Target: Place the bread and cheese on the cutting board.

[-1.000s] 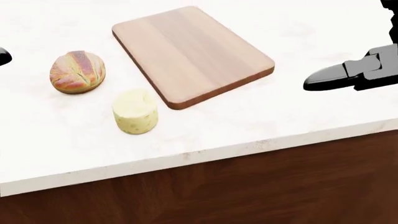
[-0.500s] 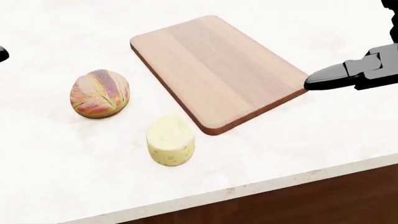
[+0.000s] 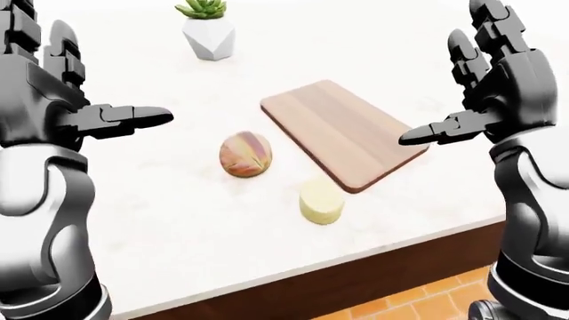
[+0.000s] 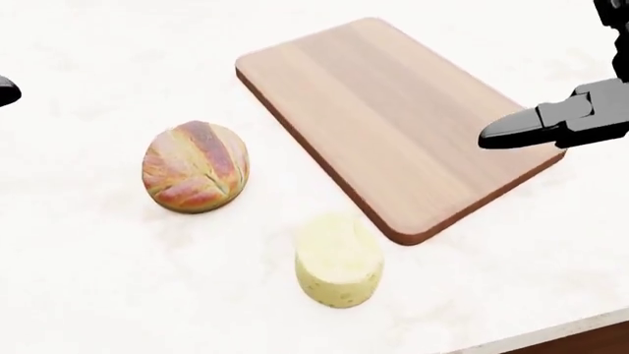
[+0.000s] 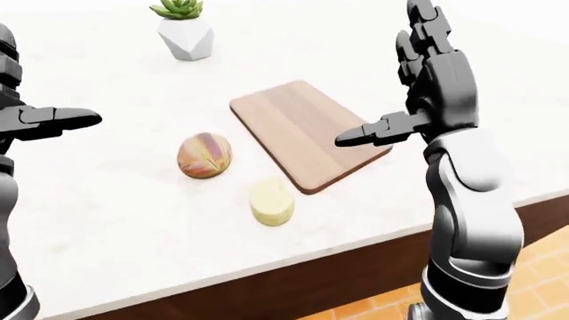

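Observation:
A round crusty bread loaf point(image 4: 195, 176) lies on the white counter, left of the wooden cutting board point(image 4: 393, 118). A pale yellow cheese cylinder point(image 4: 338, 259) stands below the board's lower left edge. The board carries nothing. My left hand point(image 3: 85, 87) is raised high at the left of the left-eye view, open, fingers spread, well above the bread. My right hand point(image 3: 485, 87) hovers open over the board's right end, thumb pointing left. Neither hand touches anything.
A small succulent in a white faceted pot point(image 3: 209, 30) stands at the top of the counter point(image 3: 151, 220). The counter's edge runs along the bottom, with dark wood cabinet point(image 3: 355, 283) and orange tiled floor point(image 3: 427, 303) below.
The whole head view has shifted: bread, cheese and board slid down and to the right and look larger, as the camera moved closer. Both hands stay open and raised.

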